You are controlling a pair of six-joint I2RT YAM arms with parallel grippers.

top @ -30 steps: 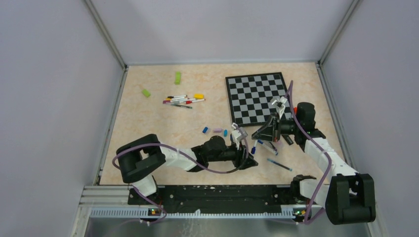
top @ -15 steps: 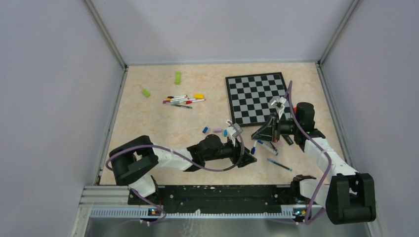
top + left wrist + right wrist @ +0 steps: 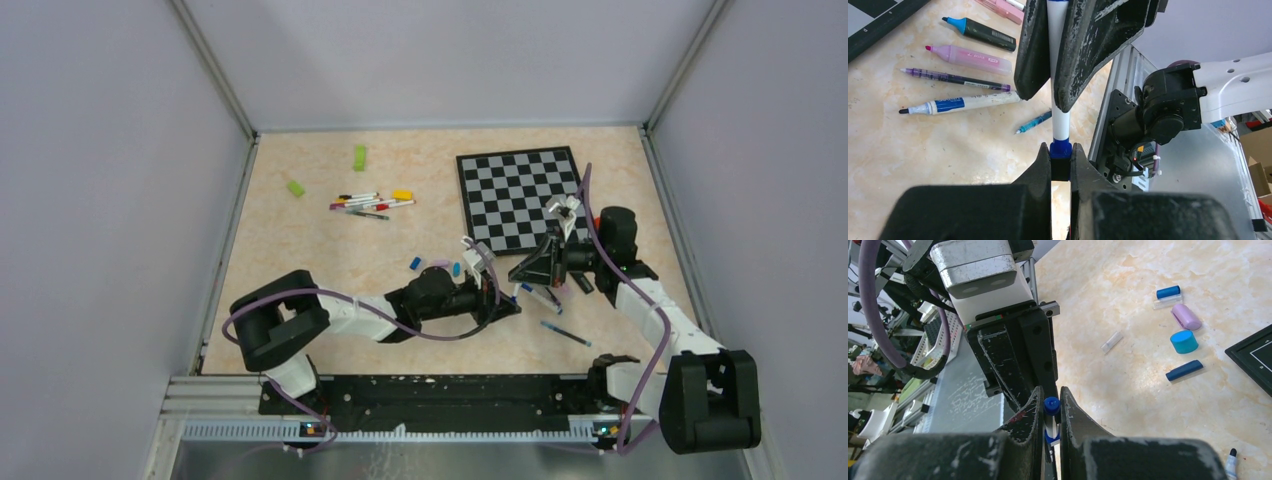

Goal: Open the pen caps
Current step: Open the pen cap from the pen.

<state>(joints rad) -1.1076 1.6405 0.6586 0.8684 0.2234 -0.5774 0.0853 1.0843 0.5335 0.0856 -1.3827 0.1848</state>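
Both grippers hold one pen, a white barrel (image 3: 1060,125) with blue ends. My left gripper (image 3: 1060,152) is shut on its blue pen cap (image 3: 1060,148). My right gripper (image 3: 1050,396) is shut on the barrel, and the pen's other blue end (image 3: 1051,404) shows between its fingers. In the top view the left gripper (image 3: 503,303) and right gripper (image 3: 522,277) meet tip to tip in front of the chessboard. Loose pen caps lie nearby: blue (image 3: 1168,292), pink-purple (image 3: 1186,316), cyan (image 3: 1183,341), dark blue (image 3: 1184,370).
Several uncapped pens (image 3: 968,56) lie under the right gripper, with a thin teal one (image 3: 566,333) nearer the front. A bunch of pens (image 3: 372,204) lies at the back left with two green blocks (image 3: 359,157) and a yellow block (image 3: 402,195). The chessboard (image 3: 520,195) is at the back right.
My left gripper has shifted a little away from the front edge, closing up to the right gripper. The right arm has stayed where it was.
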